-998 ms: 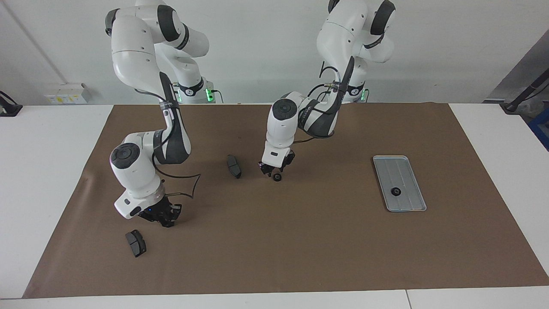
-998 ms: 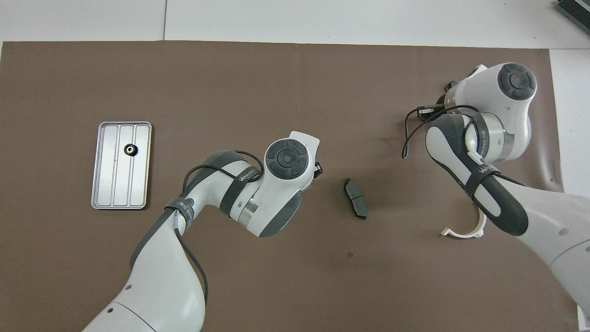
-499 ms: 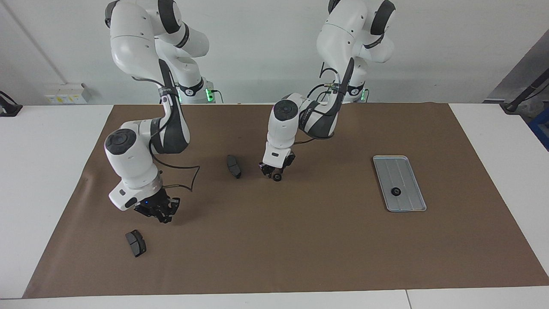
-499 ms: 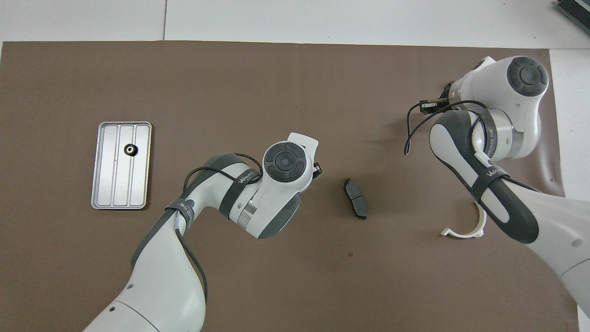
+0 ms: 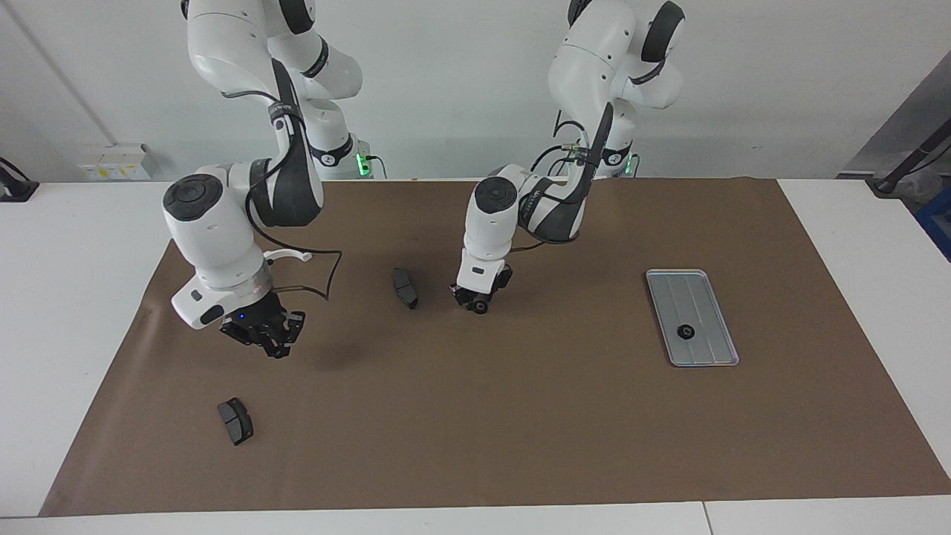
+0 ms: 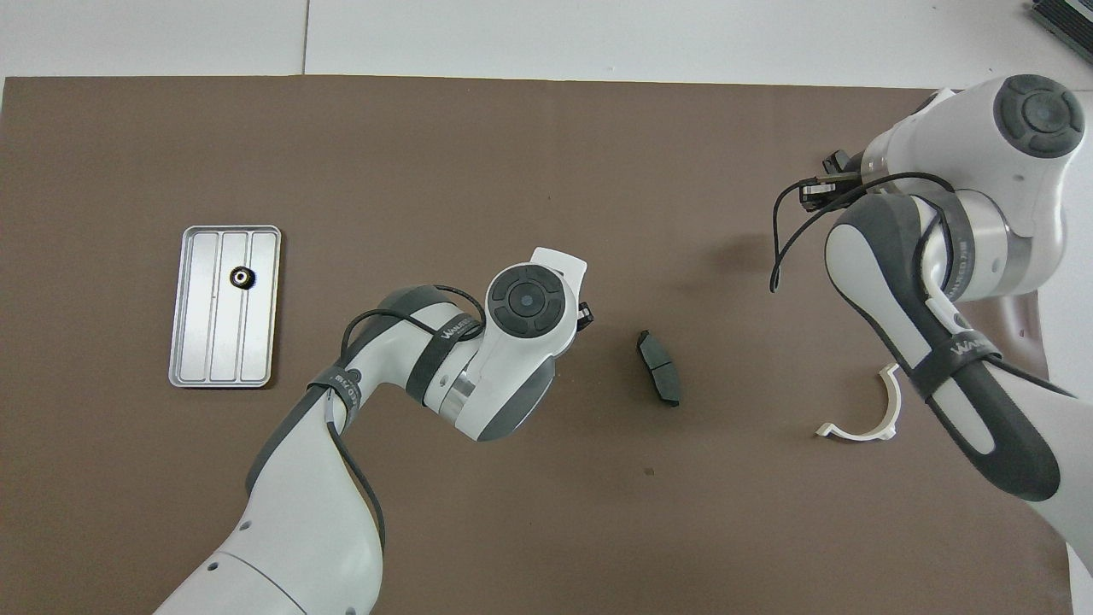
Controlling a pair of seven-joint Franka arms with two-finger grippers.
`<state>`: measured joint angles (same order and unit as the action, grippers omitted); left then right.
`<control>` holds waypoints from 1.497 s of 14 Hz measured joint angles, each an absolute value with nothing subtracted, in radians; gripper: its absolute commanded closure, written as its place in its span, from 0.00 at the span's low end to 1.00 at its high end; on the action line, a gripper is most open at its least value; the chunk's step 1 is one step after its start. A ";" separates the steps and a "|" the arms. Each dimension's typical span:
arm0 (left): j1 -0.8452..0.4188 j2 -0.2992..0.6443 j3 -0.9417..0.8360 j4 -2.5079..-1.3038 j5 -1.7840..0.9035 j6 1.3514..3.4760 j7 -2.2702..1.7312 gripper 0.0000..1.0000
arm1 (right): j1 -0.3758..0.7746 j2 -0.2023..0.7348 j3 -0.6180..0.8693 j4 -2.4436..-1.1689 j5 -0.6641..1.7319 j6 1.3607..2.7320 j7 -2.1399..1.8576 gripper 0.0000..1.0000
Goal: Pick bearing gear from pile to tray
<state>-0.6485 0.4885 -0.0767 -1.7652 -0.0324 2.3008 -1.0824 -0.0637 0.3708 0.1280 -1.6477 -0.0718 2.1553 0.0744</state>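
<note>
At right gripper [image 5: 271, 345]: was rising over mat [image 5: 520, 416], opening impossible to tell. At left gripper [image 5: 475, 303]: sat low around bearing gear [image 5: 481, 305] on mat, clamp likewise unclear, well apart from tray [image 5: 713, 286]. Risked flicking gear away through off-centre pinch.

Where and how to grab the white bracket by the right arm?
Judging by shape: the white bracket lies flat on the mat, a thin open arc with flared ends. Come straight down and pinch across the band at mid-arc, one finger inside the curve, one outside. The right arm's elbow overhangs it.
</note>
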 measured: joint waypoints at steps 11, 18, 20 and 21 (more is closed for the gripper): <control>-0.648 0.487 -0.073 -1.759 -0.032 2.301 -1.090 0.82 | -0.063 0.367 0.128 -1.649 -0.071 2.155 0.075 1.00; -0.543 0.497 -0.052 -1.646 0.018 2.214 -1.035 0.86 | -0.038 0.356 0.136 -1.649 -0.069 2.127 0.168 1.00; -0.475 0.497 -0.050 -1.606 0.020 2.168 -0.941 0.86 | 0.004 0.352 0.144 -1.656 -0.067 2.117 0.243 1.00; -0.438 0.497 -0.049 -1.599 0.020 2.157 -0.888 0.86 | 0.034 0.349 0.147 -1.665 -0.067 2.117 0.287 1.00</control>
